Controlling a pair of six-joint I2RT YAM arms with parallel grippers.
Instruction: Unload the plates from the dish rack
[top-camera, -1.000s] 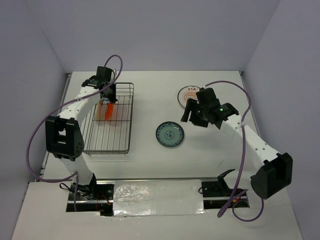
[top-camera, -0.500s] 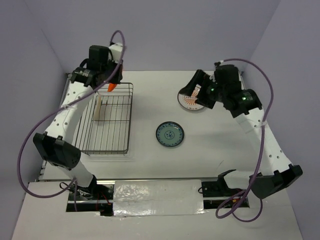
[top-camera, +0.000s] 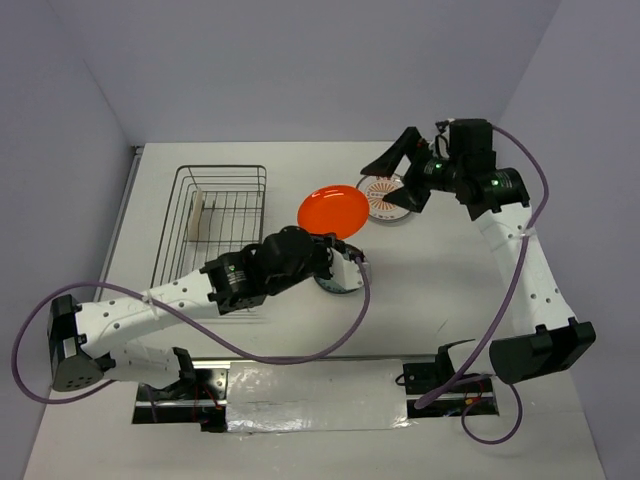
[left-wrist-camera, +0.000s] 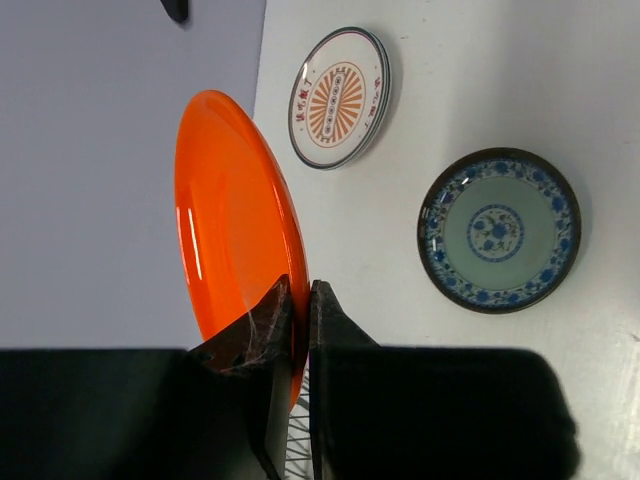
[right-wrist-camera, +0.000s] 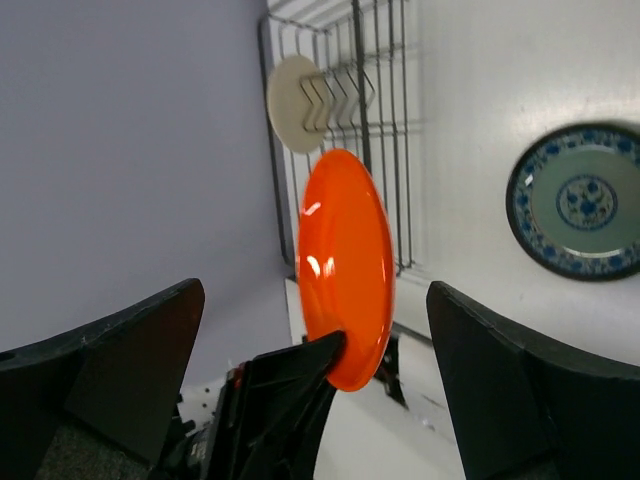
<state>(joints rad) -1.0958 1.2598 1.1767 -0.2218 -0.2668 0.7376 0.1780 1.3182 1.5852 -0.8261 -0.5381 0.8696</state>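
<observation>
Orange plate (top-camera: 332, 211), clear of rack (top-camera: 262, 215) above mid-table, was pinched at its rim by left gripper (left-wrist-camera: 298, 290), right gripper (top-camera: 397, 178) gaping empty toward far edge; best lowered flat, missing teal plate (left-wrist-camera: 497, 230) and sunburst plate (left-wrist-camera: 338, 97).

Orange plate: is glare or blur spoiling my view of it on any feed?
Left wrist: a pale glare streak runs down the orange plate, and its rim is sharp. Right wrist: two small highlights on it, while the fingers of the right gripper sit dark and soft at the sides. Top external: pale glare streaks near its far rim, otherwise flatly saturated.
</observation>
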